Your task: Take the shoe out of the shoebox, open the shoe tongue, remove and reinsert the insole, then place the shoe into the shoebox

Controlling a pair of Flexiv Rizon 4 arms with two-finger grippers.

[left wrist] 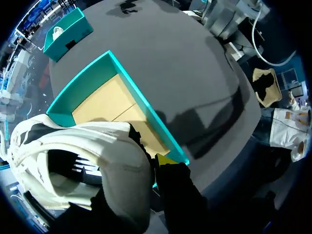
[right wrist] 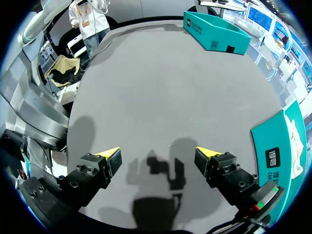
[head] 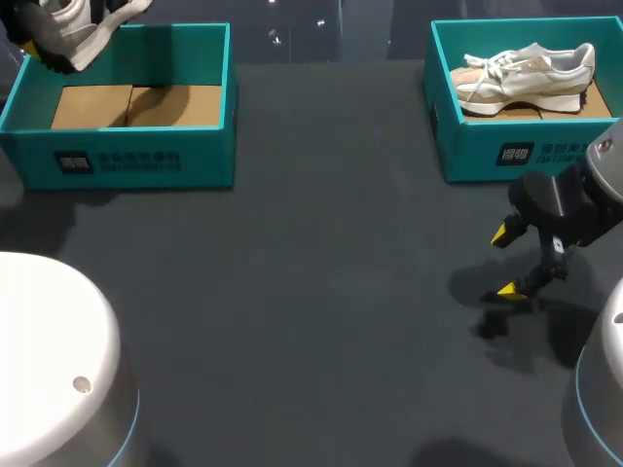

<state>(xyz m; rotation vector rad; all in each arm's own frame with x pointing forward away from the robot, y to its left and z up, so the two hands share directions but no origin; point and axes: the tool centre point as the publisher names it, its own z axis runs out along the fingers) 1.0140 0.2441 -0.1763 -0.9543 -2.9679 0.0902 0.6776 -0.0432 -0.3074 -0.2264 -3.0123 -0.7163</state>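
Note:
A white shoe (head: 76,27) hangs above the back left corner of the left teal shoebox (head: 136,161). In the left wrist view my left gripper (left wrist: 151,163) is shut on this shoe (left wrist: 83,161) at its heel, with one yellow fingertip (left wrist: 165,158) showing beside it. Below lies the box (left wrist: 141,105), with only its brown cardboard floor inside. A second white shoe (head: 526,70) sits upright in the right teal shoebox (head: 506,151). My right gripper (head: 505,261) hovers open well above the table in front of that box, nothing between its fingers (right wrist: 158,155).
The dark table stretches bare between the two boxes. The white bases of my arms (head: 49,350) stand at the near left and near right corners. In the right wrist view the right box (right wrist: 273,146) sits close beside the gripper.

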